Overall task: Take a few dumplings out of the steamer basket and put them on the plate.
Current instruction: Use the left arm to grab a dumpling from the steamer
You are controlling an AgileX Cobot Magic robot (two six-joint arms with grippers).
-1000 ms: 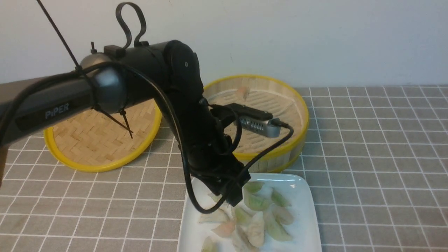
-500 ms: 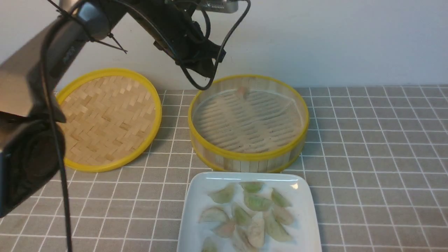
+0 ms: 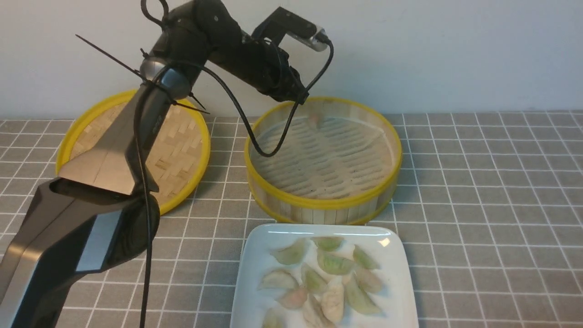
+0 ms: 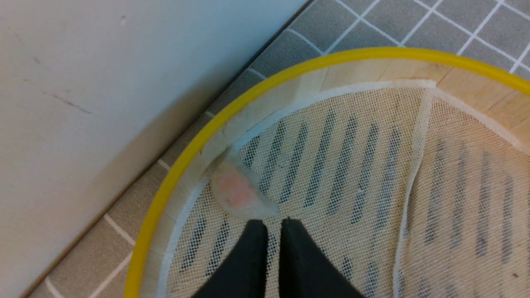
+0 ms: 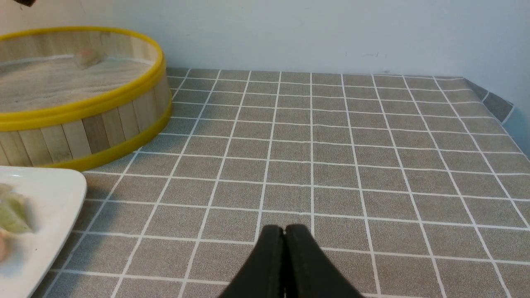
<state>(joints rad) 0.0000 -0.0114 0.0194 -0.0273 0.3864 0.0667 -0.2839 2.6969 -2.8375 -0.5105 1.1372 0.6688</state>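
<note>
The steamer basket [image 3: 319, 202] stands mid-table with one pale pinkish dumpling [image 3: 314, 119] against its far wall. My left gripper [image 3: 298, 98] hovers over the far left rim. In the left wrist view its jaws [image 4: 270, 223] stand a narrow gap apart, empty, tips just short of that dumpling [image 4: 236, 194] on the mesh liner. The white plate [image 3: 255, 255] in front of the basket holds several dumplings, mostly green-tinted, one pinkish [image 3: 294, 297]. My right gripper [image 5: 284, 229] is shut and empty above bare tablecloth, right of the basket [image 5: 83, 107] and plate [image 5: 41, 215].
The woven yellow-rimmed lid [image 3: 182, 150] lies left of the basket, partly behind my left arm. The wall runs close behind the basket [image 4: 62, 103]. The table's right edge shows in the right wrist view [image 5: 503, 109].
My left arm has lifted off the plate, swung up and back, and come down over the far rim of the basket near the lone dumpling. A greenish dumpling now lies where it was.
</note>
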